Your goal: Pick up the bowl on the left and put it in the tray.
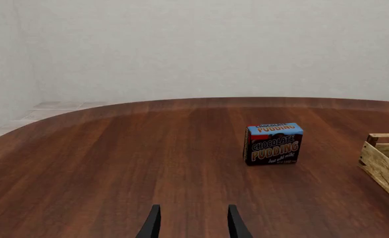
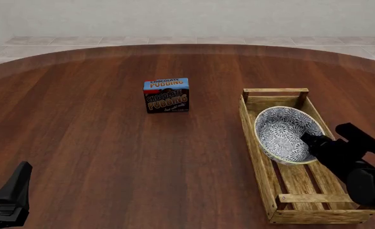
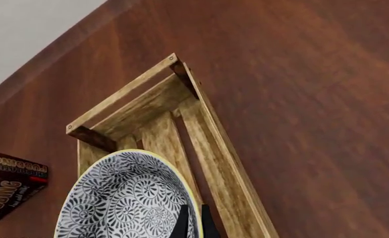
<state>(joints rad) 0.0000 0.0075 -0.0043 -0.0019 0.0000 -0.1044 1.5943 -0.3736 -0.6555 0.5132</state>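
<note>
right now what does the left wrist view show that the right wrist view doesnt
Only the left wrist view shows the left gripper, its fingers apart with nothing between them, and the pudding box's full front. Only the right wrist view shows the bowl, tilted inside the tray, with the right gripper shut on its rim. Both show the chocolate pudding box, part of the tray, the wooden table and the pale wall behind it.
</note>
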